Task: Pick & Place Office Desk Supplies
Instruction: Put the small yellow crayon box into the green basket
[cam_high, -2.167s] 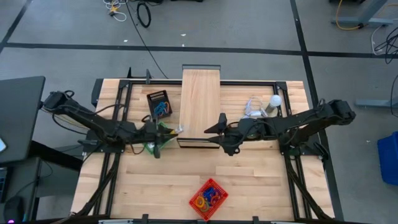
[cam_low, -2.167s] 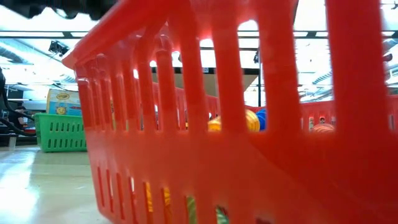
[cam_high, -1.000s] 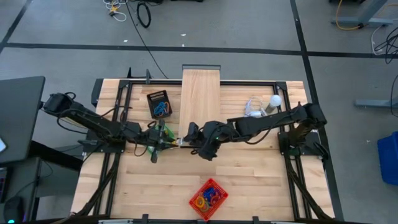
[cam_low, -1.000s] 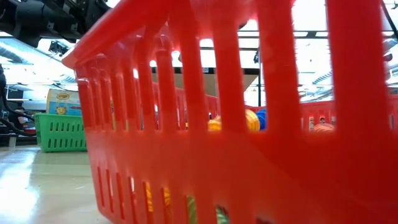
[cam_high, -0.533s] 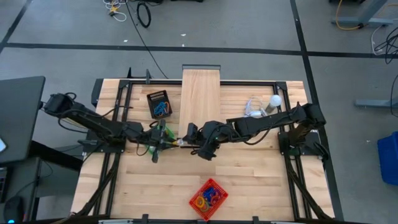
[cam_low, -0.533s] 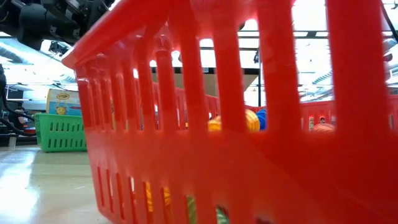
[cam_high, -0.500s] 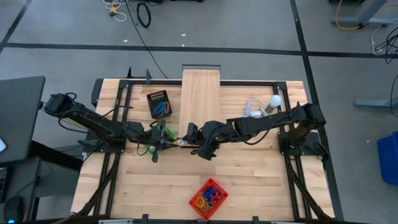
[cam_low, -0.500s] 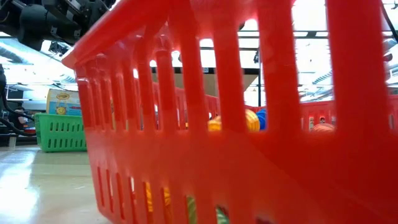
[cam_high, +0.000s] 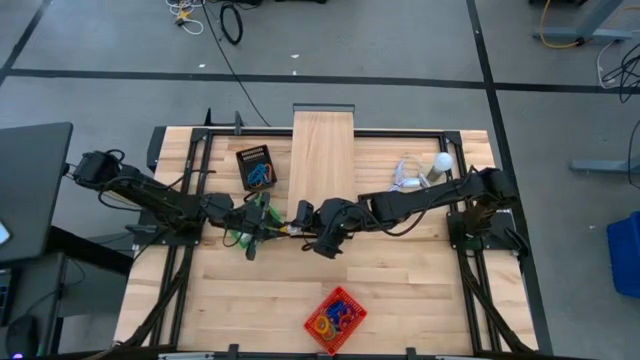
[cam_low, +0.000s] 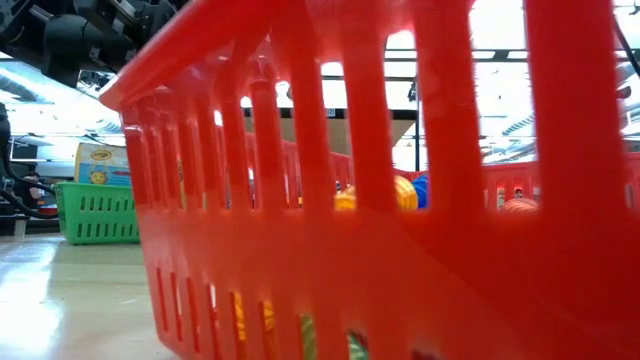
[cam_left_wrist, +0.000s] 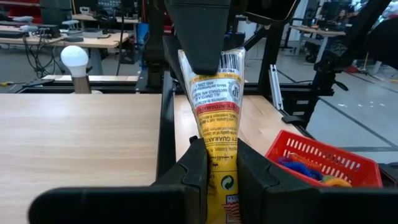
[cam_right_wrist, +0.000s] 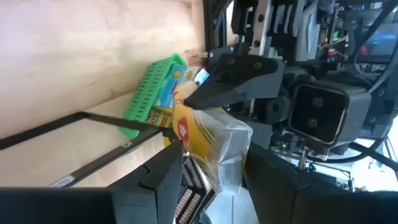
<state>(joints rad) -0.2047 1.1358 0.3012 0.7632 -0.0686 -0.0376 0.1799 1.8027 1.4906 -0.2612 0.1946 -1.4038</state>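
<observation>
Though hidden from above, crayon box (cam_left_wrist: 216, 124) between both end effectors.

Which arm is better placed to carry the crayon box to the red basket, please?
Probably the right. Only the left gripper is shut on the crayon box, but the red basket lies slightly toward the right arm's side.

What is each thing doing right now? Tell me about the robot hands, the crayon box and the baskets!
Crayon box: wrapped in plastic, held off the table, gripped at one end.
Left gripper: jaws shut on the crayon box.
Right gripper: jaws part open around the same box.
Green basket: upright, holding more crayon boxes.
Red basket: upright, filled with coloured loops.
</observation>
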